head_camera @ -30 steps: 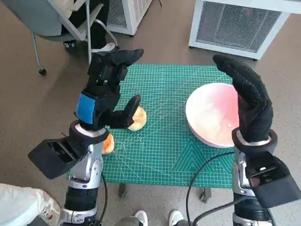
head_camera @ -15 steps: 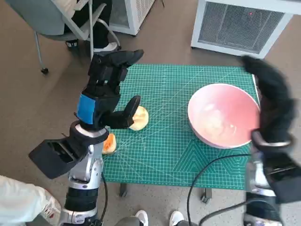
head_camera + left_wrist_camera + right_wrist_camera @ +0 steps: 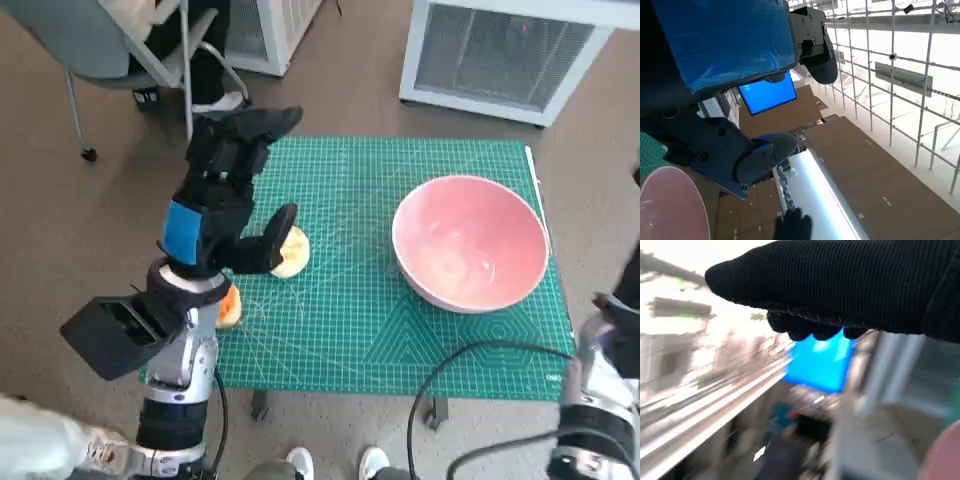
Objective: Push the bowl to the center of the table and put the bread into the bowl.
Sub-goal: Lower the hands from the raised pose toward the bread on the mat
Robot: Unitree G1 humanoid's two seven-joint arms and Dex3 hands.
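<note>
Pink bowl (image 3: 470,243) sits on the right side of the green-matted surface (image 3: 350,330) in the head view, upright and nothing in it. The bread (image 3: 291,252) lies well apart from it over on the left side, partly tucked behind the left robot hand (image 3: 225,195). That robot hand hangs above the mat with its fingers spread apart, holding nothing. A second orange-ish piece (image 3: 228,306) peeks out by the left forearm near the surface's edge. A black cable (image 3: 450,370) loops over the front edge. At the far right only a sliver of the right arm shows.

Left wrist view: the blue-taped back and black fingers (image 3: 765,155) stick out apart, bowl rim (image 3: 675,205) in the corner.

Right wrist view: the right robot hand (image 3: 840,290) is a dark knitted band, everything else blurred. Can't tell whether its fingers are apart or closed.
</note>
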